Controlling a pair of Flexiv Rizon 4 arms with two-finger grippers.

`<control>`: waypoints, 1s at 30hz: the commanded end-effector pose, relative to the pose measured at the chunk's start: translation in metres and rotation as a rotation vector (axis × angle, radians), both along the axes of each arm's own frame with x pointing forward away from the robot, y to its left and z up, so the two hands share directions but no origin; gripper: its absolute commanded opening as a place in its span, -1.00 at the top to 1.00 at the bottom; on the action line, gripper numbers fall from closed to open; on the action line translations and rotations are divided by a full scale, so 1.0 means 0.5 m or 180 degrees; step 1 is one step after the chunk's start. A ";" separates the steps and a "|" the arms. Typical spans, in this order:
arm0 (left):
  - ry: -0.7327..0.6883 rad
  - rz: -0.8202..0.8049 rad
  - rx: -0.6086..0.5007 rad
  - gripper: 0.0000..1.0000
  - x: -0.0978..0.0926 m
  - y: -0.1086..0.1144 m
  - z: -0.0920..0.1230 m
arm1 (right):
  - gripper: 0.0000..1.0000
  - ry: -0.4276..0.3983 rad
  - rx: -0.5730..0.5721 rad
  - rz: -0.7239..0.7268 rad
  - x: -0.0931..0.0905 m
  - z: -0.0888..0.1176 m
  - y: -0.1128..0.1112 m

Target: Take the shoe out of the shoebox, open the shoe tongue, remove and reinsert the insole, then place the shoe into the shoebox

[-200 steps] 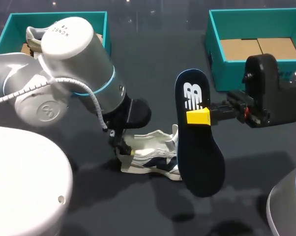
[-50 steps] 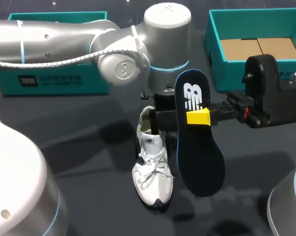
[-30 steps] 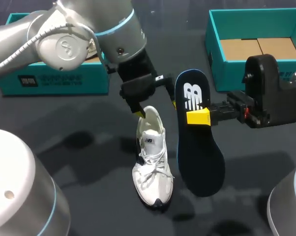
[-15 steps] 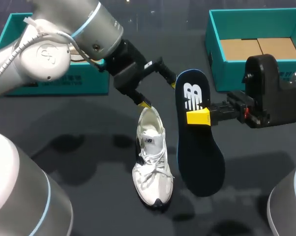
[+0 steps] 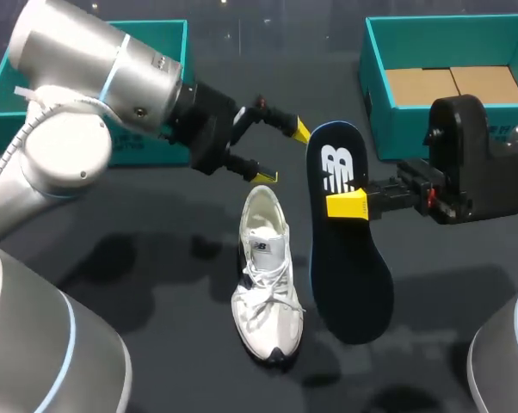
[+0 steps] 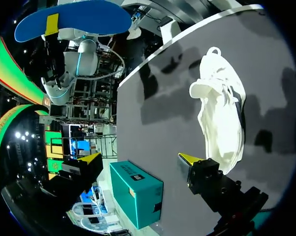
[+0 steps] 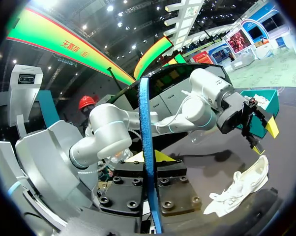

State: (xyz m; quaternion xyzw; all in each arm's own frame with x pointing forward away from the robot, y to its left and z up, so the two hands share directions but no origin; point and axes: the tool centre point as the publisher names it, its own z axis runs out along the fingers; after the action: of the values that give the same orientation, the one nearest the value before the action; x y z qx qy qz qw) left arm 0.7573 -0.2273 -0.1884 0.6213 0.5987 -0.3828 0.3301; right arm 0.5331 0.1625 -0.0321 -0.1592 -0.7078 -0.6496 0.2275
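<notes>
Dark tabletop [image 5: 431,292] fills the head view, with one teal box [image 5: 156,26] at the upper left and a second teal box [image 5: 397,133], its floor lined with cardboard, at the upper right. The white shoe [image 5: 266,275] stands sole down in the lower middle of the frame, outside both boxes, toe toward the bottom edge. Its collar gapes upward, probably so the insole can be fed back in. The right gripper [image 5: 349,205], entering from the right edge, is clamped on the dark blue insole [image 5: 345,284] near mid-length. It holds the insole in the air just right of the shoe, logo end toward the top. The left gripper [image 5: 282,155] hangs just beyond the shoe's heel, fingers spread, empty and touching nothing. I judge it stands off so the opening is free.
</notes>
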 end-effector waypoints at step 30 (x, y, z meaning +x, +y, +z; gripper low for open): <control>-0.0222 0.0481 -0.1341 -1.00 0.012 0.040 0.051 | 1.00 -0.0002 0.0000 -0.0059 -0.020 -0.002 -0.006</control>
State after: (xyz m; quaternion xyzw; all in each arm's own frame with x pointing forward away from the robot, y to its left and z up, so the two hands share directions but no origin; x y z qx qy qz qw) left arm 0.7655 -0.2149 -0.1594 0.5098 0.5473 -0.4450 0.4925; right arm 0.5331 0.1625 -0.0321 -0.1592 -0.7078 -0.6496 0.2274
